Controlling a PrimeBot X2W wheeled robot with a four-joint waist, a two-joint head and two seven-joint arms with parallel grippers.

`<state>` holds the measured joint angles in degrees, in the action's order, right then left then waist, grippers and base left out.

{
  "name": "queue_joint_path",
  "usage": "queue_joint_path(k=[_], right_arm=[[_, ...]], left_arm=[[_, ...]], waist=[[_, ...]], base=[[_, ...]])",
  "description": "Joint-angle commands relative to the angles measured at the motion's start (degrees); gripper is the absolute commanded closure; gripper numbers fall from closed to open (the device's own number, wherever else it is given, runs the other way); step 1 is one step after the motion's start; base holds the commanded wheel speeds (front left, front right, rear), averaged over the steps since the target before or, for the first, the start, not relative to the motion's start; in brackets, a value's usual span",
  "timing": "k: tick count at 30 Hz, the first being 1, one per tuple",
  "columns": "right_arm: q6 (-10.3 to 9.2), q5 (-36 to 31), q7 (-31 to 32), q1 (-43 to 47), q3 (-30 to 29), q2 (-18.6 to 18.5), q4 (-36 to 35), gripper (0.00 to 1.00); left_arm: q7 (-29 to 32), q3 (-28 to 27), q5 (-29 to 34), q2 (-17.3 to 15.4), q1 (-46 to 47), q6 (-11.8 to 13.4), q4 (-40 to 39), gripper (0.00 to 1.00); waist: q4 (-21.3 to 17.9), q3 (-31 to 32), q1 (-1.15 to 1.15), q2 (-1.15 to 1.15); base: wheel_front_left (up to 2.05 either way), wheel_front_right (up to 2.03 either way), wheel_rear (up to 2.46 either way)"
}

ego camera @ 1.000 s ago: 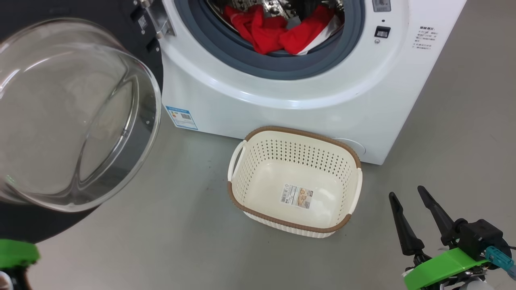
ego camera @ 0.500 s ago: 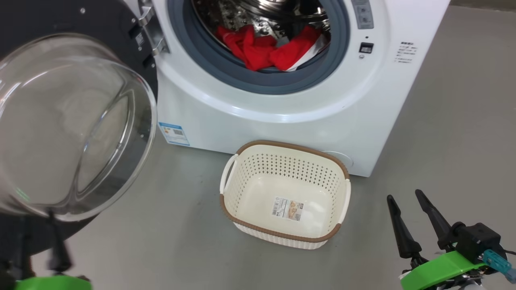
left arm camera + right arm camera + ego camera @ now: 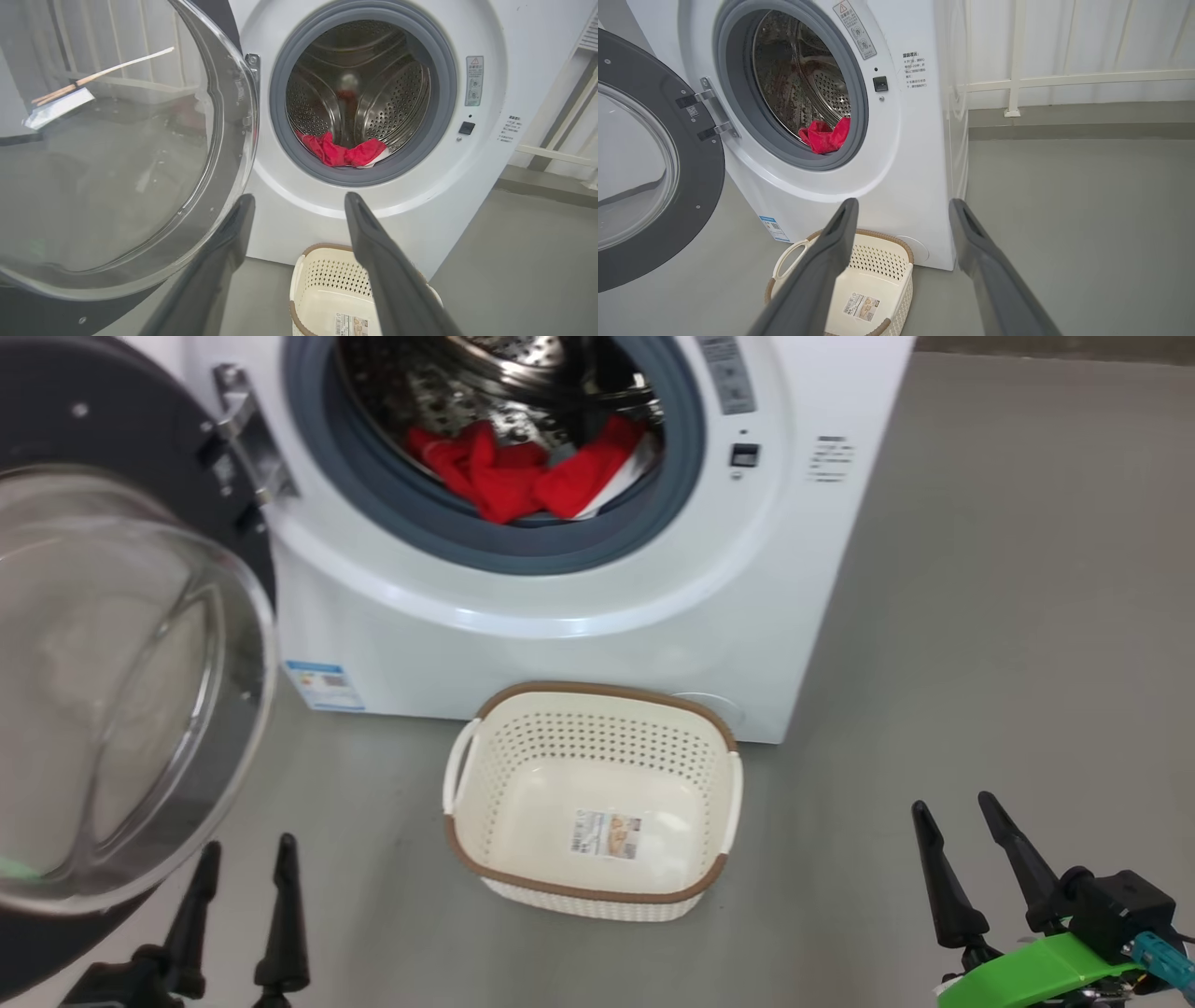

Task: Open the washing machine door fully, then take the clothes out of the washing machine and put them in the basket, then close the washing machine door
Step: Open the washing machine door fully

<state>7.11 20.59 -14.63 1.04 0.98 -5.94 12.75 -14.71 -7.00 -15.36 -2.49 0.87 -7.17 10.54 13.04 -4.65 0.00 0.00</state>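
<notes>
Up from under the door's lower edge, the left gripper (image 3: 247, 847) has come into the bottom left corner of the head view. Its two dark fingers are now spread wide with nothing between them. The camera has swung as well, so the machine's drift across the frame is not its own.

The right gripper (image 3: 952, 805) hangs low on the other side, equally wide and empty. Between them the cream basket (image 3: 602, 689) sits empty on the floor, just in front of the washing machine (image 3: 523, 653).

The washing machine door (image 3: 112, 691) stands swung well out to the left on its hinge, leaving the mouth unobstructed. I judge the opening step done and the reach for laundry next. The red clothes (image 3: 504, 485) lie heaped at the front lip of the steel drum (image 3: 485, 383), against the grey rubber ring (image 3: 560, 546).

The floor (image 3: 980, 616) is smooth, plain grey and level. Past the machine, the right wrist view shows a pale wall with a white rail (image 3: 1064, 79).
</notes>
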Motion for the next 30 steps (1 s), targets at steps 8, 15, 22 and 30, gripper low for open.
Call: queue_joint_path(k=[8, 15, 22, 30], right_arm=[[0.37, 0.08, -0.37, -0.33, -0.65, -0.24, -2.53, 0.0], [0.37, 0.16, -0.37, 0.67, -2.07, -0.11, -2.66, 0.0], [0.37, 0.12, -0.37, 1.99, -3.05, 0.08, -3.08, 0.0], [0.37, -0.02, -0.37, 2.01, -3.28, 0.4, -2.96, 0.0]], left_arm=[[-0.29, 2.9, -1.58, -2.2, 0.17, -0.32, -2.88, 0.0], [-0.29, 4.81, -1.89, -2.31, 0.11, -0.32, -2.94, 0.0], [-0.29, 5.02, -2.04, -2.06, -0.1, -0.32, -2.84, 0.0], [-0.29, 4.87, -2.36, -2.28, -0.12, -0.32, -2.75, 0.0]], waist=[[-7.43, -0.07, 0.0, 0.0], [-11.12, 0.15, 0.0, 0.0], [-12.63, 0.53, 0.0, 0.0], [-12.79, 0.9, 0.0, 0.0]], base=[[0.0, 0.0, 0.0], [0.0, 0.0, 0.0], [0.0, 0.0, 0.0], [0.0, 0.0, 0.0]])
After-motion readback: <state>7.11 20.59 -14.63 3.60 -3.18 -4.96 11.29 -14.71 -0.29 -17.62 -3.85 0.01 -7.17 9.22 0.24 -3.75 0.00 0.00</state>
